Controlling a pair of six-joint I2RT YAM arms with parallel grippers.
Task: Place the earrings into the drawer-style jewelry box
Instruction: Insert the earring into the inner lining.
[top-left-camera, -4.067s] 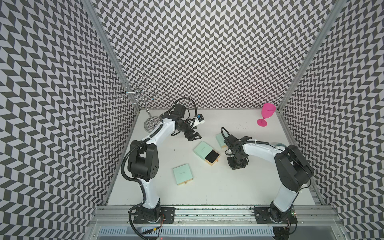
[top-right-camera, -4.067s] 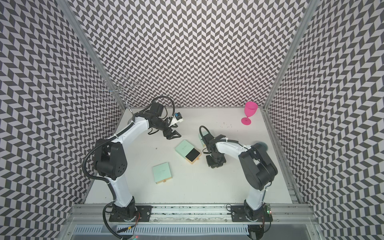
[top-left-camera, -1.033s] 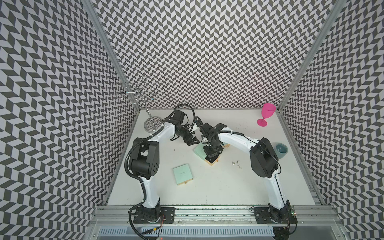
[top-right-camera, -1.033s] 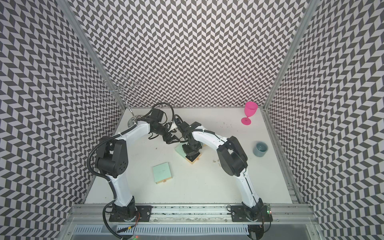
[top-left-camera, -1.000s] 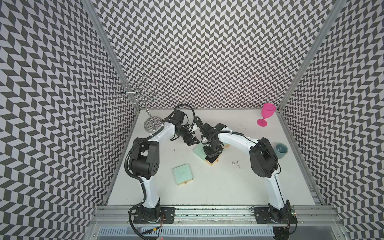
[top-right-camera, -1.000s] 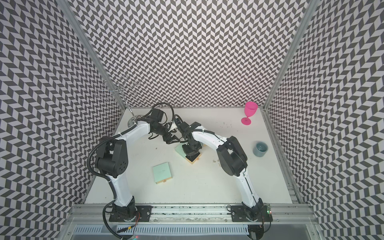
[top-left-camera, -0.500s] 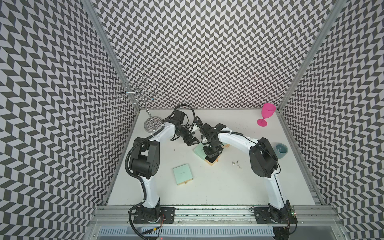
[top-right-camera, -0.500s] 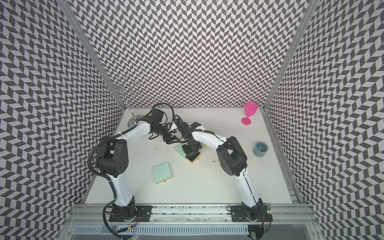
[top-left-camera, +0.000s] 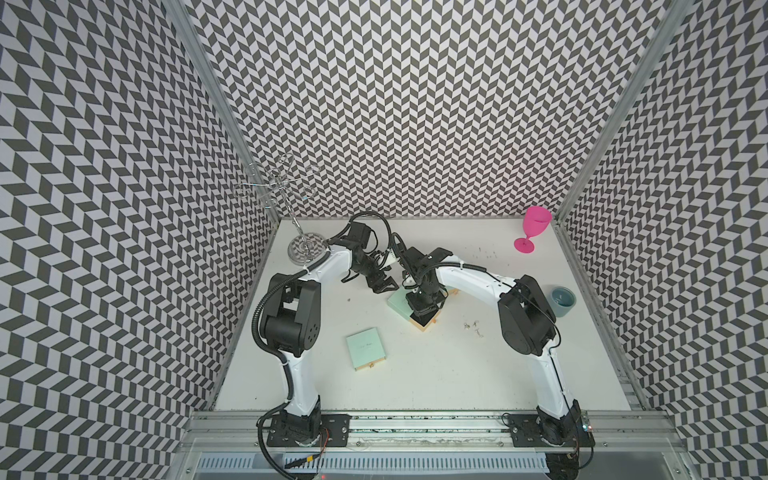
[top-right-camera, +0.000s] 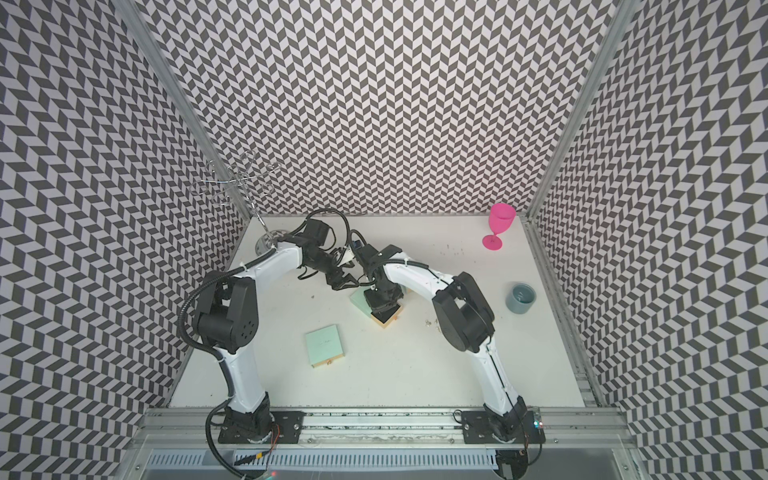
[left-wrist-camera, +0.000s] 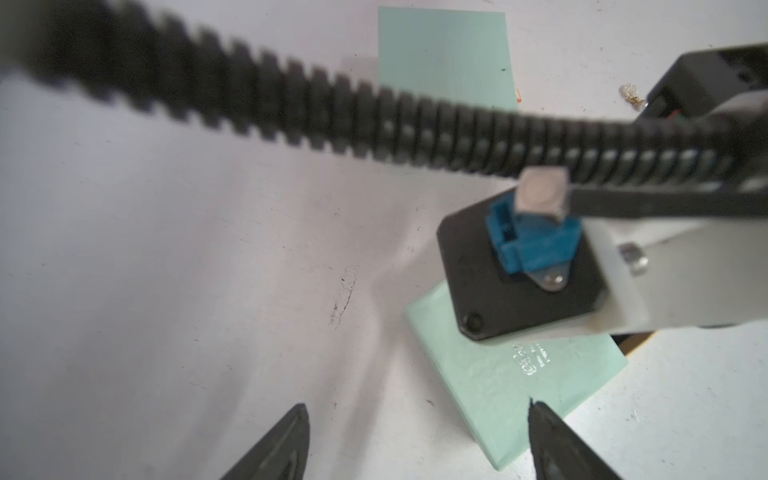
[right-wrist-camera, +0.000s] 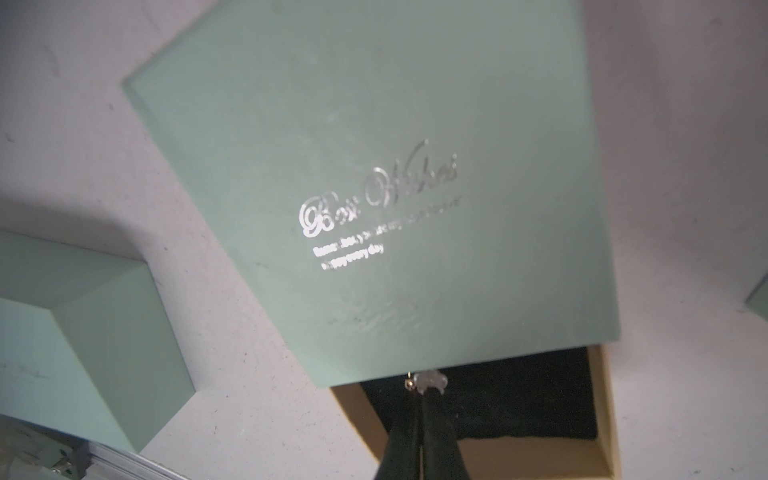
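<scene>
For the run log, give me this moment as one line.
right gripper: shut on earring, over open drawer | left gripper: open, empty, near jewelry box | loose earrings: on table

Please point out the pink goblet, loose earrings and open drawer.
pink goblet (top-left-camera: 537, 218): in a top view, its bowl.
loose earrings (top-left-camera: 466, 326): in a top view, one earring.
open drawer (right-wrist-camera: 519, 399): right wrist view, black lining.

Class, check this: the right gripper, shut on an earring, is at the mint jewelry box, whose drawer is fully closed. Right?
No: the drawer is pulled out, dark lining exposed, as the right wrist view shows. The right gripper is shut on an earring at the mint jewelry box.
</scene>
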